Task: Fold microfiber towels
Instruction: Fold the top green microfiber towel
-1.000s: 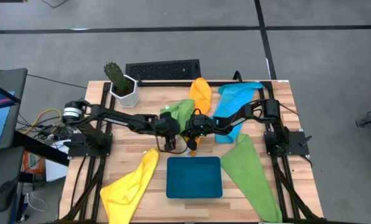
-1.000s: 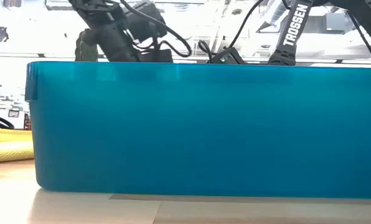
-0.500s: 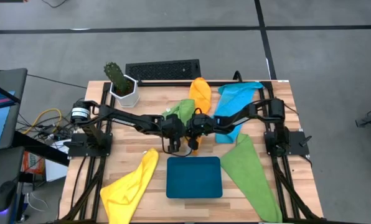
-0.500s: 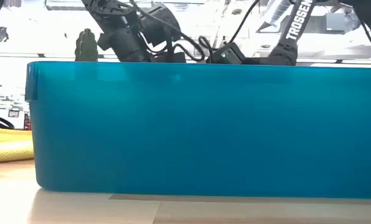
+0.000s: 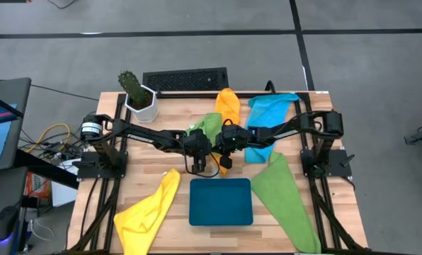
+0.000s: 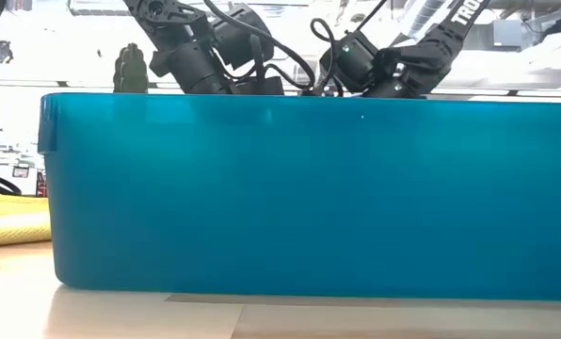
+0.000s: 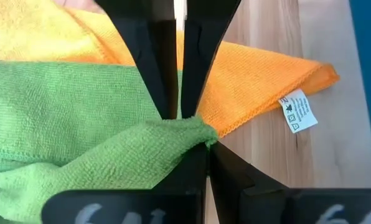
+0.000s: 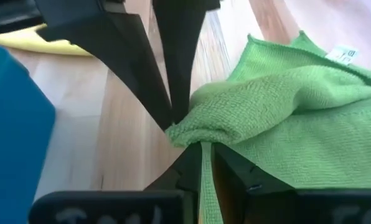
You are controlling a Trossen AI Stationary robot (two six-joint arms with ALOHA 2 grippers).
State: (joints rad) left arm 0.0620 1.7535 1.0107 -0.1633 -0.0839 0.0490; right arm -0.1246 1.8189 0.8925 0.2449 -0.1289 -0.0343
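Presently, at mid-table: one green microfiber towel [image 5: 209, 126], bunched, lying across the lower end of the orange towel [image 5: 227, 106].

Holders: the left gripper [image 7: 179, 118] has its fingers pressed together on a corner of the green cloth, the fabric gathered into a small wad at the tips. The right gripper [image 8: 184, 134] meets another folded edge of what looks like the same green towel; its fingertips sit near one another at the fabric, but whether they grip or are letting go I cannot tell from where I stand.

Remaining stock: sky-blue towel [image 5: 267, 120] at the far right of the table, second green towel [image 5: 285, 198] at the near right, yellow towel [image 5: 151, 212] at the near left, all lying loose and unfolded. The teal tray [image 5: 221, 202] stands near centre, nothing visible in it from above. A potted cactus [image 5: 137, 95] stands at the far left corner.

Handling: light, limp, looped pile, hemmed border. It will sag and drape from any single pinch and carries no shape of its own. The pile should grip well and not slide between fingers. Not fragile.

Where to hold: the stitched hem at two neighbouring corners, one per gripper, so the cloth hangs flat; a mid-cloth pinch only bunches it. The orange towel's label [image 7: 296, 111] marks one of its hemmed edges.
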